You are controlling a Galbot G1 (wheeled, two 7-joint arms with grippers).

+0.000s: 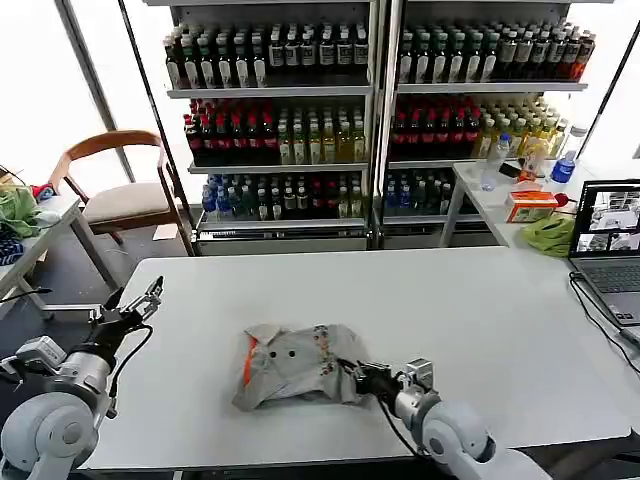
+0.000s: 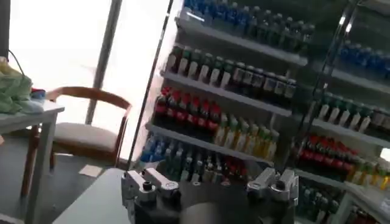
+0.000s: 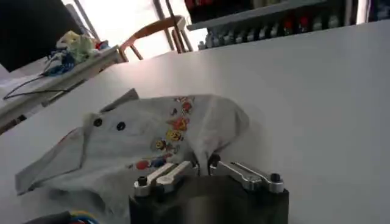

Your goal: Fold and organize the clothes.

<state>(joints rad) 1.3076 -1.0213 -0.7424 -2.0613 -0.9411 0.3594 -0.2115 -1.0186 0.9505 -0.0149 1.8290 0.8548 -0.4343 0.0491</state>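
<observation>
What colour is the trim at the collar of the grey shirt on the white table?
Orange, on the light grey collared shirt; clearest in the head view.

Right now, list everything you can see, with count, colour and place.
shirt: one, light grey, orange collar trim, dark buttons, crumpled mid-table near front edge
table: one, white, in front
shelves: drinks rack, many bottles, behind table
chair: one, wooden, far left
laptop: one, open, table's right edge
green cloth: one, beside laptop
left tool: open, raised over table's left edge
right tool: at shirt's right edge, seemingly shut on a fold
</observation>
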